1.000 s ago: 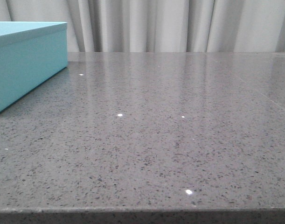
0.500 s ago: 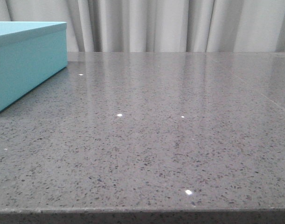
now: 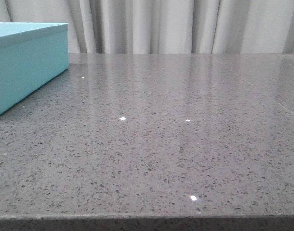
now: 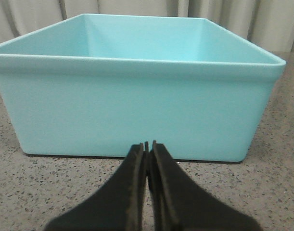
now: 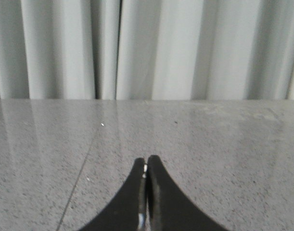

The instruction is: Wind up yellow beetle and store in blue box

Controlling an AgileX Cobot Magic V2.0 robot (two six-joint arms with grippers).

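Pale grey-white curtain [image 3: 185, 26] hangs in vertical folds behind the whole scene, seen in all three views. Grey speckled stone tabletop [image 3: 175, 144], polished, carries soft reflections of the curtain and a few bright glints; a faint seam line crosses it at far right in the front view. The blue box [image 3: 26, 67] stands on the table at the far left of the front view, cut off by the frame edge. Left wrist view looks at it from low down: open top, plain turquoise walls, rounded rim, inside floor hidden. Left gripper [image 4: 149, 144] sits low over the table just in front of the box's near wall, dark fingers pressed together, nothing between them. Right gripper [image 5: 146, 161] points across bare stone toward the curtain, fingers likewise closed on nothing. The yellow beetle shows in no view
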